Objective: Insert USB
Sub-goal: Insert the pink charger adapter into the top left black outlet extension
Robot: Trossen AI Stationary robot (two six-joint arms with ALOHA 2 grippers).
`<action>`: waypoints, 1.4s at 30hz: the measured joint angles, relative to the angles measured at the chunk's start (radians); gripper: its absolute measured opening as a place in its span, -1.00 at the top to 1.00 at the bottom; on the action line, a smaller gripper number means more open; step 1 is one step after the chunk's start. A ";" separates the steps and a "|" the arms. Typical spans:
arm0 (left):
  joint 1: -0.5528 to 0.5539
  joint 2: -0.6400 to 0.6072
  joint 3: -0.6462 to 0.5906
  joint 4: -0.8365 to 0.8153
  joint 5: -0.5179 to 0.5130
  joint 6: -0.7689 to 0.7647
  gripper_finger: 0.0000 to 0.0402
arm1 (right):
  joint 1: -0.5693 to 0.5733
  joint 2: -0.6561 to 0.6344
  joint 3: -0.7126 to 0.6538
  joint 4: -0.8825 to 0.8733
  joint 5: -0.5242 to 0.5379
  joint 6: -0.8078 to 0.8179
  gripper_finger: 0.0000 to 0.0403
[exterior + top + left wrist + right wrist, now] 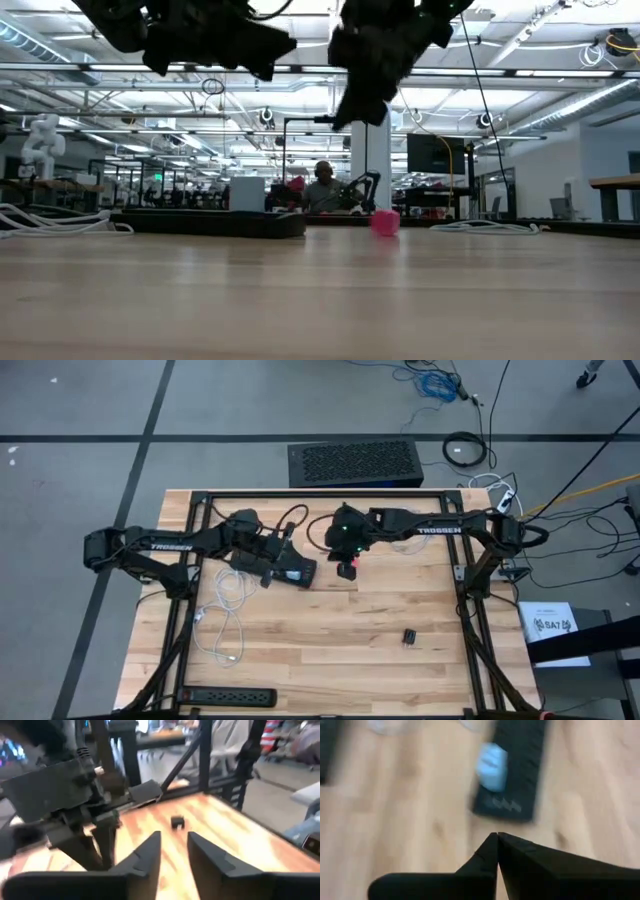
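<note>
High view is showing the small black USB part [410,636] lying alone on the wooden surface [330,660], right of centre and toward the lower edge, well apart from both arms. Left wrist view is picking it up too [177,822], sitting flat on the boards beyond the fingertips. The left end effector [174,836] is pointing toward it with its fingers spread and nothing between them; from above it [300,573] is hanging left of centre.

The right end effector [347,560] is hovering at the middle of the frame, and in its own wrist view its fingers are pressed together [497,836], pinching nothing that can be made out. A small pink object [347,571] is sitting just beside its tip; the low view is showing that object [385,222] resting on the surface. A blurred black slab [512,767] is lying below the right wrist camera. A white cable [225,622] is curling at lower left, near a black power strip [230,697].
</note>
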 joint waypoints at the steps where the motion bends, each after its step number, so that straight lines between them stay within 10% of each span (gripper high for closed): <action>1: 0.000 0.000 0.000 -0.022 -0.019 0.005 0.61 | 0.000 0.006 0.000 -0.031 0.034 0.002 0.97; 7: 0.000 0.000 0.000 -0.147 -0.122 0.025 0.96 | -0.013 0.060 0.000 -0.206 0.115 0.039 0.63; 19: -0.003 0.000 0.000 -0.239 -0.197 0.024 0.94 | -0.071 0.076 -0.028 -0.460 0.287 0.058 -0.07; 30: -0.003 0.000 -0.001 -0.268 -0.197 0.024 0.94 | -0.127 0.074 -0.283 -0.159 0.130 -0.004 -0.14; 42: -0.003 0.000 -0.001 -0.270 -0.198 0.024 0.93 | -0.117 0.003 -0.239 -0.170 0.143 -0.052 0.02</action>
